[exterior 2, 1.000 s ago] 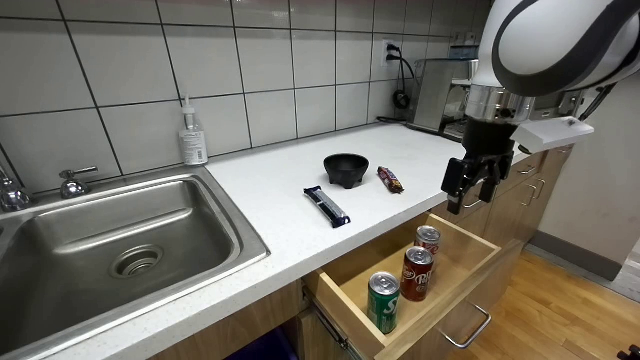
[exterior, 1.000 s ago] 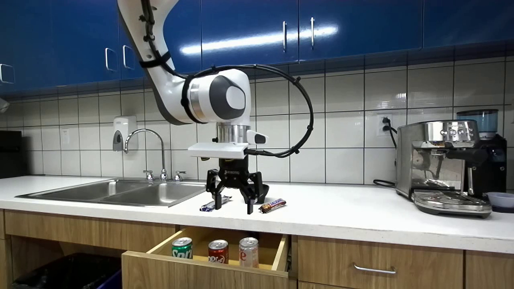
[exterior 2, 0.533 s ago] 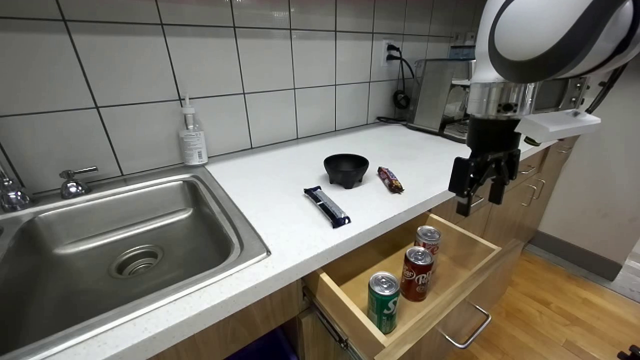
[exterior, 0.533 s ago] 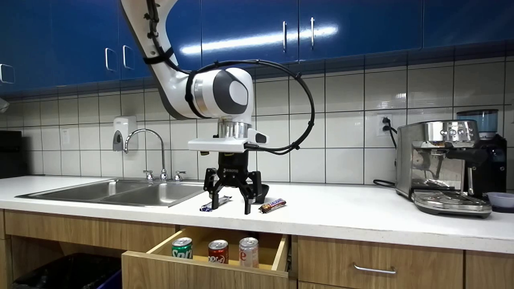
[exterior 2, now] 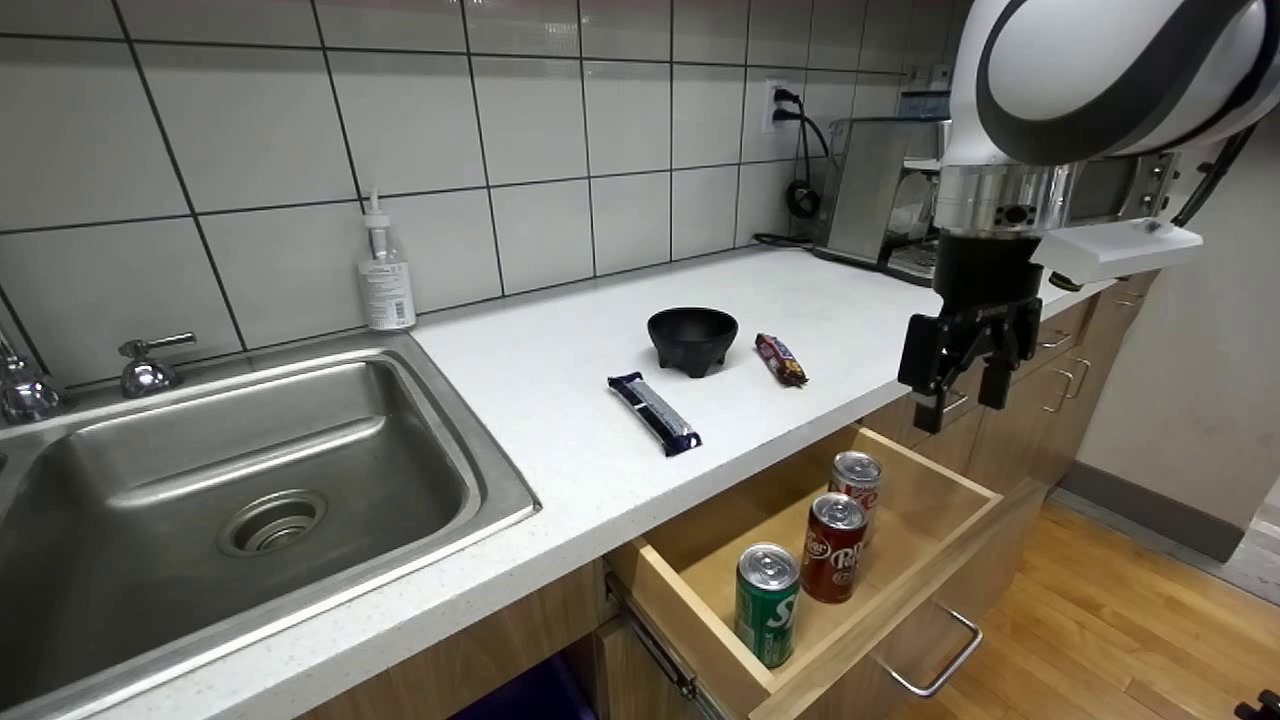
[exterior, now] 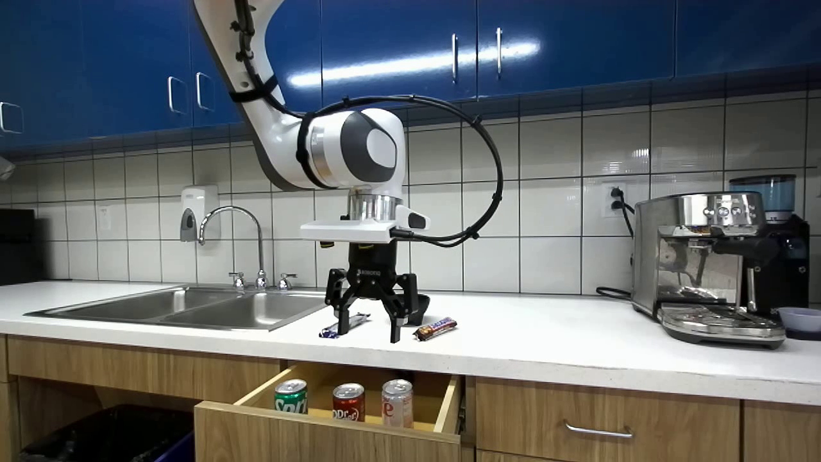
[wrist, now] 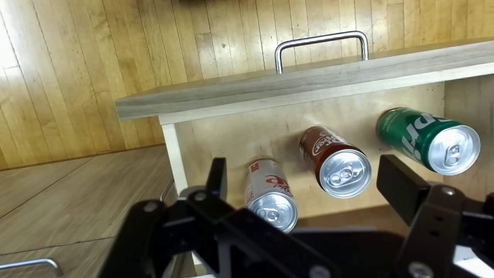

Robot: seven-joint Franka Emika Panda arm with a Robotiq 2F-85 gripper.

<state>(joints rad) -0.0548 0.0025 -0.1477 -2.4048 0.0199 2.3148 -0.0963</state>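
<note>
My gripper (exterior: 369, 332) is open and empty, pointing down above the pulled-out wooden drawer (exterior 2: 905, 590). In the wrist view the fingers (wrist: 305, 177) spread wide above a white Diet Coke can (wrist: 266, 181) and a dark red Dr Pepper can (wrist: 320, 146), touching neither. A green Sprite can (wrist: 417, 135) lies beyond the right finger. All three cans stand upright in the drawer, also in both exterior views: Sprite (exterior 2: 767, 610), Dr Pepper (exterior 2: 833, 550), Diet Coke (exterior 2: 857, 475). The gripper's linkage hides part of the Diet Coke can's lid.
On the white counter (exterior 2: 560, 420) lie a blue-wrapped bar (exterior 2: 655, 413), a brown-wrapped bar (exterior 2: 780, 360) and a black bowl (exterior 2: 692, 340). A steel sink (exterior 2: 300, 470) is set into the counter. An espresso machine (exterior: 699, 263) stands farther along it. The drawer front has a metal handle (wrist: 320, 39).
Over the first half second my open gripper shifted slightly, moving a little right in an exterior view. Since then it has stayed almost still. The cans, bars and bowl have not moved.
</note>
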